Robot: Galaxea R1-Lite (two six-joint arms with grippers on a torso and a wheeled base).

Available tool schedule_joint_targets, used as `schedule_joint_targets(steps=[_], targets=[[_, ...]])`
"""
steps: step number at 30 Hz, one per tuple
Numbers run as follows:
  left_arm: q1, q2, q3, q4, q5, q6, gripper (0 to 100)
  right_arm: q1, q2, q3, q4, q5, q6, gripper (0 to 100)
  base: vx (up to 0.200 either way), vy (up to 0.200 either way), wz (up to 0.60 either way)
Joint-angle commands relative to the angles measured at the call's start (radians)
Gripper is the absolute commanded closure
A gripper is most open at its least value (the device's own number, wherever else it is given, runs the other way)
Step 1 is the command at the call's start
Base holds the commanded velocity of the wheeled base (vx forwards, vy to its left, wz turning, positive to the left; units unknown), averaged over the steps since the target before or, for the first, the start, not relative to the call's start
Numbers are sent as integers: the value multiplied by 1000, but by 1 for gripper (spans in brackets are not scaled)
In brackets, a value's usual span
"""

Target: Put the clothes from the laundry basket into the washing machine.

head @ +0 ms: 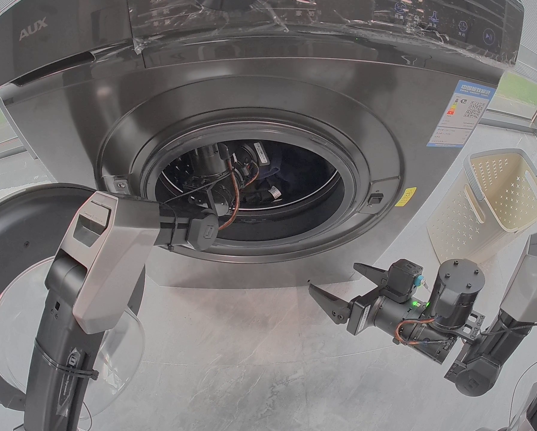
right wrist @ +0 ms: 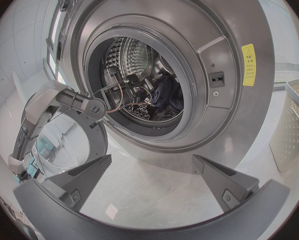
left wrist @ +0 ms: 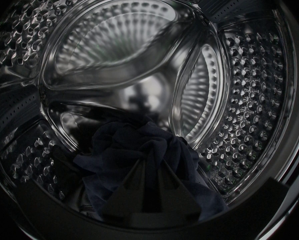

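The washing machine stands with its round opening facing me. My left arm goes in through that opening. Inside the drum a dark navy garment lies bunched at the bottom. My left gripper has its fingers close together with a fold of that garment pinched between them. The same garment sits deep in the drum. My right gripper hangs open and holds nothing, low in front of the machine. The cream laundry basket stands on the floor at the right.
The machine's round glass door is swung open at the left, beside my left arm. Grey floor lies between the machine and my right gripper. The door latch is on the opening's right side.
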Motion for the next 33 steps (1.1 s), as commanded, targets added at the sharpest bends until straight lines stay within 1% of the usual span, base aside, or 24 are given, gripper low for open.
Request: schedule_joint_targets(steps=[1, 7, 8, 12, 16, 22, 24, 26, 29, 31, 32, 33], targets=[[5, 51, -10, -25, 2, 3, 100, 1, 2, 0, -1, 0, 0, 0, 0, 0, 0], [5, 62, -10, -33, 0, 6, 100, 1, 2, 2, -1, 0, 0, 0, 0, 0, 0], [5, 60, -10, -32, 0, 6, 0, 1, 2, 2, -1, 0, 0, 0, 0, 0, 0], [-2, 57, -10, -29, 3, 1, 0, 1, 2, 2, -1, 0, 0, 0, 0, 0, 0], [-2, 56, -10, -19, 31, 4, 0, 1, 2, 2, -1, 0, 0, 0, 0, 0, 0], [-9, 48, -9, -19, 31, 4, 0, 1, 1, 2, -1, 0, 0, 0, 0, 0, 0], [-14, 33, 12, -21, 32, 4, 0, 1, 1, 2, -1, 0, 0, 0, 0, 0, 0], [-37, -32, 106, -27, 31, 6, 0, 1, 1, 3, -1, 0, 0, 0, 0, 0, 0], [-66, -108, 230, -36, 28, 18, 0, -1, -1, 5, -1, 0, 0, 0, 0, 0, 0], [-90, -177, 365, -56, 16, 49, 0, -1, -1, 8, -1, 0, 0, 0, 0, 0, 0], [-97, -194, 402, -70, 12, 60, 0, -1, -3, 11, -1, 0, 0, 0, 0, 0, 0], [-106, -216, 468, -101, 2, 81, 0, -1, -4, 11, -1, 0, 2, 0, 0, 0, 0]])
